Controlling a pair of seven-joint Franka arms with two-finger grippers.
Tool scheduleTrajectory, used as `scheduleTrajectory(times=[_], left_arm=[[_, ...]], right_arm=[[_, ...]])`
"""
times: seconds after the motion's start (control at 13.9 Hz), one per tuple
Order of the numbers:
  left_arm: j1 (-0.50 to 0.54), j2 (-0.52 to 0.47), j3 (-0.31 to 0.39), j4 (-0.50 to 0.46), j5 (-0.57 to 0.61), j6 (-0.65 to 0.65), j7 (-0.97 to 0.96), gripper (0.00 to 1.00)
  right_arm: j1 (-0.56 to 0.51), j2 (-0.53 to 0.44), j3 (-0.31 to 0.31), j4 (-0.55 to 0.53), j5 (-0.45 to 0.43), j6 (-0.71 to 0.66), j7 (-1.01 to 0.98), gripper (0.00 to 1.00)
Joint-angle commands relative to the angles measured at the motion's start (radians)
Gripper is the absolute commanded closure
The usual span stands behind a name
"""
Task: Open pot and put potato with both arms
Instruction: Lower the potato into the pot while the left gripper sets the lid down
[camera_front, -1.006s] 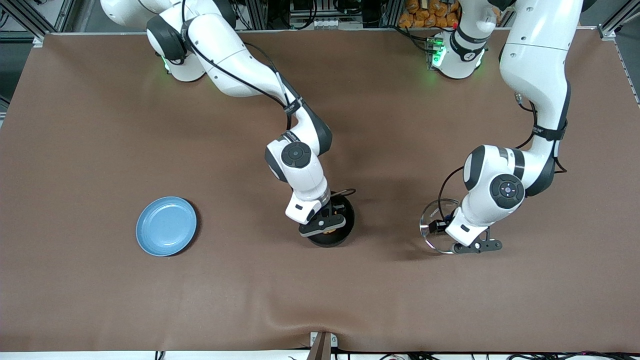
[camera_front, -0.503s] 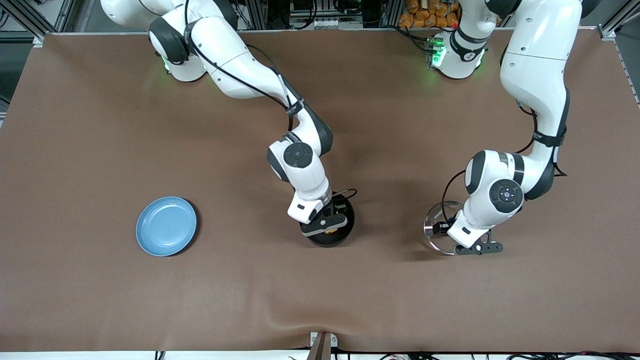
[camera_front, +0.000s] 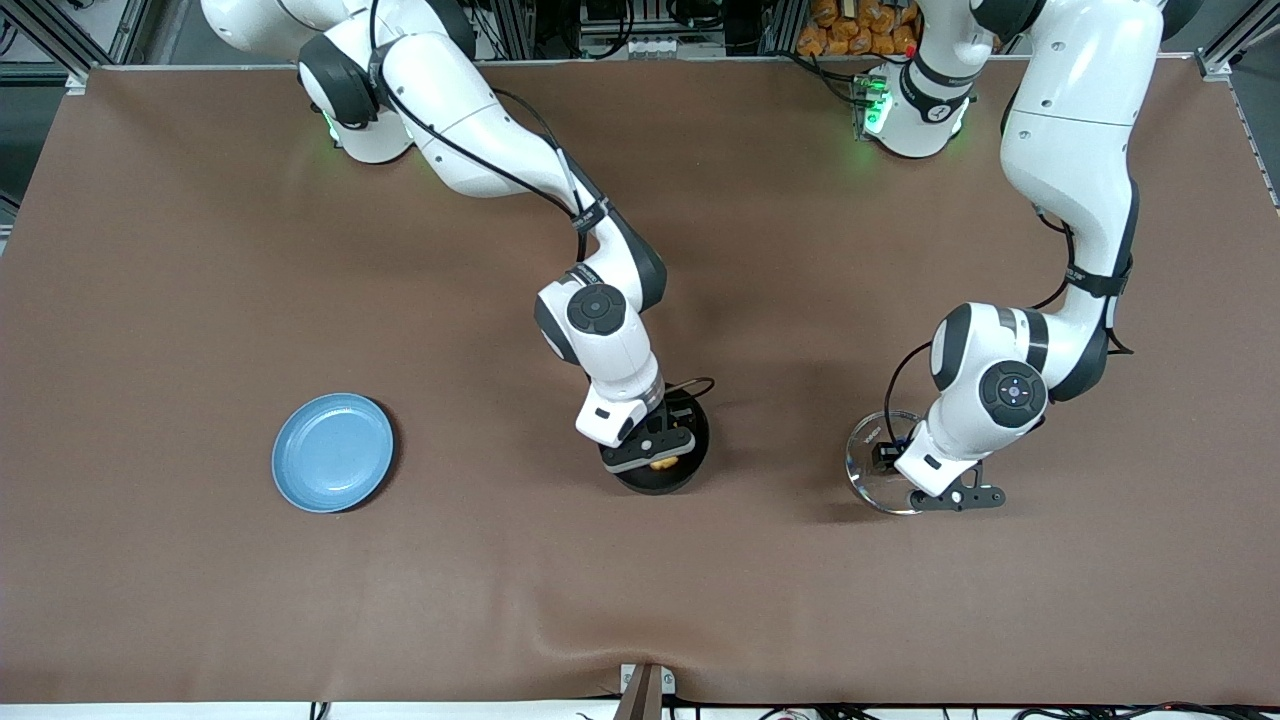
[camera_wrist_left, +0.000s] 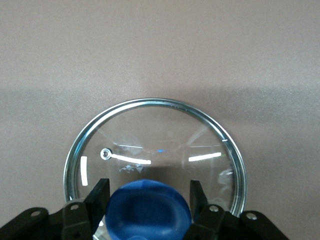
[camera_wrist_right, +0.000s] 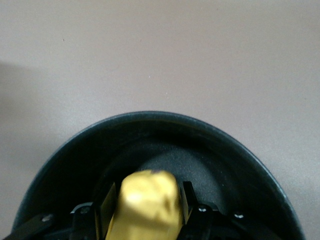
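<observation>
1. The pot (camera_front: 672, 450) sits uncovered on the brown tabletop (camera_front: 200, 550), near the middle, and well apart from the light-blue plate (camera_front: 333, 452) that lies toward the right arm's end.
2. The right end effector (camera_front: 655, 450) reaches down into the pot's mouth, its two fingers (camera_wrist_right: 107, 205) opening on either side of the potato (camera_front: 661, 463).
3. In the right wrist view the potato (camera_wrist_right: 147, 202) shows as a yellow lump between the opening fingers, inside the pot's (camera_wrist_right: 90, 145) dark rim and above its floor; whether it touches the floor cannot be told.
4. The glass lid (camera_front: 872, 462) is off the pot and lies toward the left arm's end of the tabletop, well apart from the pot.
5. The left end effector (camera_front: 895, 455) is down at the lid, its fingers (camera_wrist_left: 100, 192) standing on either side of the blue knob (camera_wrist_left: 149, 207) and opening around it.
6. In the left wrist view the lid (camera_wrist_left: 155, 130) looks level, with its steel rim close to the tabletop (camera_wrist_left: 160, 45); whether it rests on the surface cannot be told.
</observation>
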Motion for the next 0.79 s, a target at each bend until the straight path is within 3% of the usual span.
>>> scheduleTrajectory(times=[0.0, 0.07, 0.22, 0.43, 0.5, 0.65, 0.72], left_arm=[[0.002, 0.001, 0.0, 0.014, 0.019, 0.009, 0.012, 0.27], [0.002, -0.005, 0.0, 0.012, 0.019, 0.007, 0.015, 0.27], [0.002, -0.06, 0.0, 0.012, 0.019, -0.01, 0.007, 0.15], [0.001, -0.192, -0.001, 0.014, 0.019, -0.143, 0.007, 0.07], [0.002, -0.238, -0.001, 0.018, 0.018, -0.195, 0.009, 0.03], [0.007, -0.312, -0.004, 0.035, -0.004, -0.301, 0.009, 0.0], [0.007, -0.336, -0.004, 0.059, -0.012, -0.374, 0.009, 0.0]], right_arm=[[-0.005, -0.016, -0.01, 0.028, -0.012, -0.015, 0.008, 0.36], [-0.008, -0.032, -0.01, 0.027, -0.012, -0.019, 0.008, 0.33], [-0.011, -0.073, -0.01, 0.021, -0.009, -0.028, 0.008, 0.32], [-0.019, -0.15, -0.013, 0.021, -0.009, -0.184, 0.01, 0.3], [-0.028, -0.183, -0.016, 0.021, -0.009, -0.252, 0.013, 0.26], [-0.04, -0.246, -0.048, 0.021, -0.012, -0.373, 0.012, 0.0], [-0.039, -0.278, -0.08, 0.021, -0.009, -0.418, 0.011, 0.0]])
